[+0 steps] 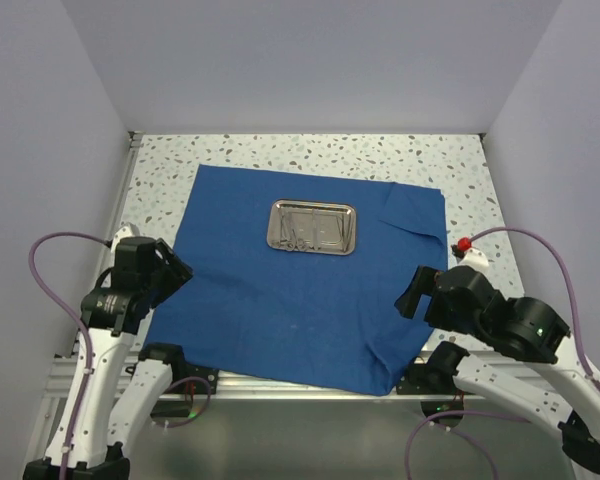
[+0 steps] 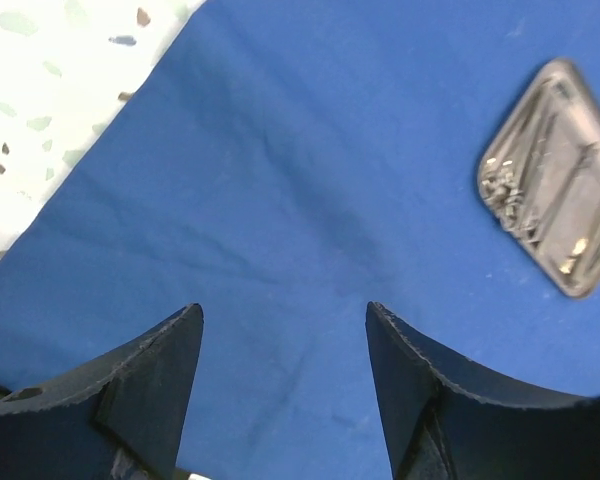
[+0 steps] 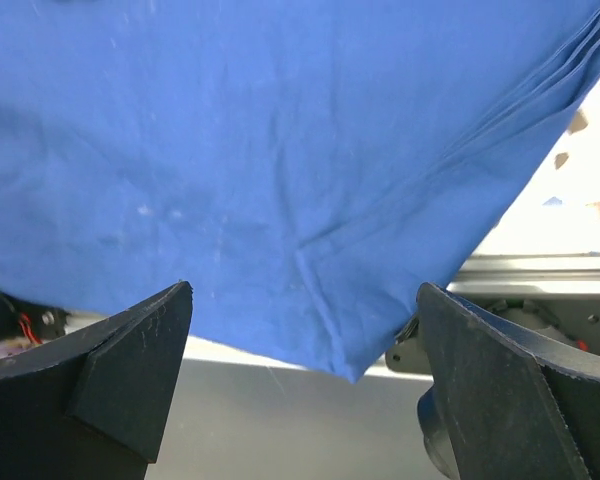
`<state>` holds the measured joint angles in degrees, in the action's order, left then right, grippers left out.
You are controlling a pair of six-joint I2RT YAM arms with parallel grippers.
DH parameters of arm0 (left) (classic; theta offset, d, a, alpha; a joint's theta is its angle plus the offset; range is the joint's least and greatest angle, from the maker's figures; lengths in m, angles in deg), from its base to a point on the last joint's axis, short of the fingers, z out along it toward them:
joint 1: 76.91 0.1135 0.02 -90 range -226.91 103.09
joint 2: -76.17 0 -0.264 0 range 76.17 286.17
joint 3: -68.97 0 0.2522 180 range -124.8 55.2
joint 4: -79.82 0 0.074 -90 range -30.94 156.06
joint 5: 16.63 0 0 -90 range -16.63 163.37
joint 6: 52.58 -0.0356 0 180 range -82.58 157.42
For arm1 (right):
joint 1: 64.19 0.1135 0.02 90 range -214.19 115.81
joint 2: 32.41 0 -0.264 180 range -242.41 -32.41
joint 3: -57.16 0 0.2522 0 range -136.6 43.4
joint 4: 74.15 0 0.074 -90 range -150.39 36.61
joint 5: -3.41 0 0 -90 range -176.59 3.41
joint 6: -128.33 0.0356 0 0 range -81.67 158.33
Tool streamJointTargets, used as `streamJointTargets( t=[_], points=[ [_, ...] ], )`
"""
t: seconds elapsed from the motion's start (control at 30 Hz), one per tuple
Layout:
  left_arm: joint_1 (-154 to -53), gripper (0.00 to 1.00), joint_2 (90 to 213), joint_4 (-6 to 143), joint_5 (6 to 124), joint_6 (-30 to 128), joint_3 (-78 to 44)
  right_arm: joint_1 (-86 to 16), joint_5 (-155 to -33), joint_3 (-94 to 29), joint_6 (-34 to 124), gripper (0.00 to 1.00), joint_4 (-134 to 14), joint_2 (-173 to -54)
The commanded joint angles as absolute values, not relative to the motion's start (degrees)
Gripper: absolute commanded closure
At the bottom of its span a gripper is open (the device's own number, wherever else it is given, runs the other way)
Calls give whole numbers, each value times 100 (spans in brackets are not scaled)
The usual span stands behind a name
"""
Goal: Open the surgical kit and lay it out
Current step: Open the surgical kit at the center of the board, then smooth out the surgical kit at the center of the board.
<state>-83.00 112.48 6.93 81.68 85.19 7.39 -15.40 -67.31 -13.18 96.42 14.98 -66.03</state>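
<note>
Top external view: the royal-blue cloth wrap (image 1: pixel 300 300) lies spread across the speckled table (image 1: pixel 380 155), and the small steel tray (image 1: pixel 313 227) sits on its far middle with the thin silver instruments (image 1: pixel 305 238) bunched inside. A few creases show at the cloth's far right, and its near right corner hangs over the table's near edge.

Left gripper (image 2: pixel 285 320) hovers over the cloth's left side, jaws spread, nothing between them. Right gripper (image 3: pixel 305 300) is above that near right corner, jaws parted very wide and clear of the fabric.

Now the handling. The cloth looks soft, limp and light. It should drape and wrinkle rather than slide as a sheet, so a pinch at a corner or hem is the sensible hold. The tray looks rigid and shiny, probably slippery, and its low rim on a short side seems the best grip. The instruments appear thin, hard and light, lying flat and partly overlapping, so they could snag on each other. Taking one across its shank or at a ring handle looks safest.
</note>
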Motion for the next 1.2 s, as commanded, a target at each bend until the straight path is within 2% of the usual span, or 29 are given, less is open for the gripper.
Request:
streamJointTargets(
  t=[0.0,0.07,0.27,0.4,0.43,0.57,0.67,0.87,1.17],
  points=[
    [-8324,29,11649,1005,8180,8287,924,-1524,-6094,-1584,9740,2,1696,-6659],
    [-8324,27,11905,1322,8172,8076,915,-1532,-5892,-1558,9661,2,1424,-6843],
    [-8297,20,13861,2474,8250,6952,355,-1725,-5574,-1891,8723,1,492,-8810],
    [-7797,20,14971,3475,7681,6590,-121,-3208,-6540,-2111,7843,2,-333,-9918],
    [-7727,20,15191,3616,7584,6555,-235,-3681,-6559,-2198,7702,2,-648,-10260],
    [-7489,21,16665,3951,7451,6335,-1173,-4379,-6059,-2831,7244,1,-696,-11375],
    [-7357,22,17553,4092,7242,6308,-1754,-4888,-5803,-3236,7269,2,-607,-11966],
    [-7208,22,18715,4180,7196,6115,-2767,-5891,-6066,-3430,7402,2,-1020,-12460],
    [-6926,23,19693,4427,6819,6080,-3435,-6858,-6796,-3483,7323,2,-1723,-13567]
  ],
)
